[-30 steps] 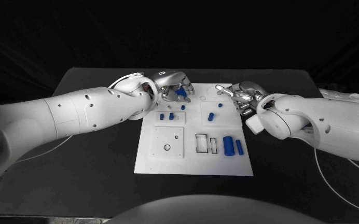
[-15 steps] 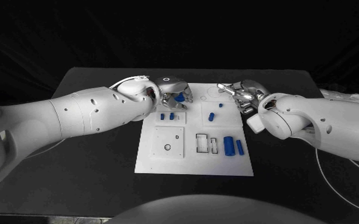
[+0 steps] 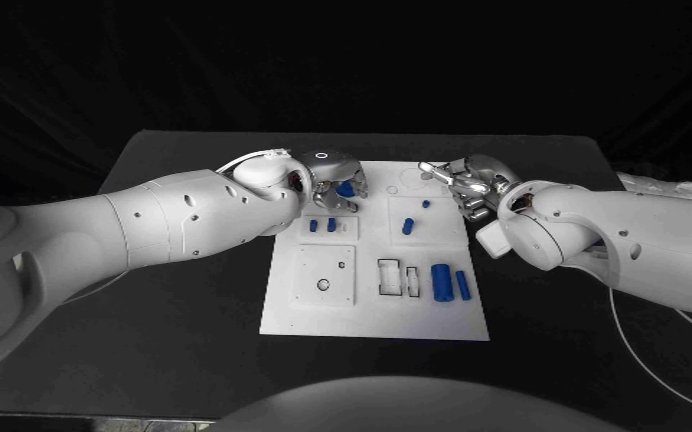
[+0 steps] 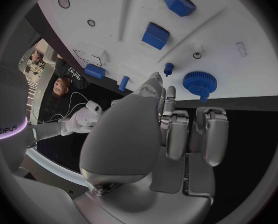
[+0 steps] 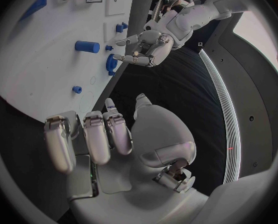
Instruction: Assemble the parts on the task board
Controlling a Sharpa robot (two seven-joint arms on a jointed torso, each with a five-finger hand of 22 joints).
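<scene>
Gear (image 4: 199, 82) sits at the task board's (image 3: 433, 317) far edge, left hand (image 3: 335, 177) just above it, fingers loose, holding nothing. Right hand (image 3: 469, 182) half curled, idle. Next, I'd guess: check seating.

Pretty tight up at the far end of the task board (image 3: 372, 317). The left hand (image 3: 335, 174) hangs over the board's upper-left corner, right by the blue gear (image 4: 199, 82), and the right hand (image 3: 469, 180) sits just off the upper-right edge, fingers partly curled, nothing in it. Between them there's a narrow open strip at the top centre of the head view. The middle of the board is dotted with small blue parts (image 3: 408, 224), and two bigger blue cylinders (image 3: 450, 283) stand at lower right. The lower-left part of the board has a white plate with holes, and the black table (image 3: 188, 332) is bare on both sides lower down.
</scene>
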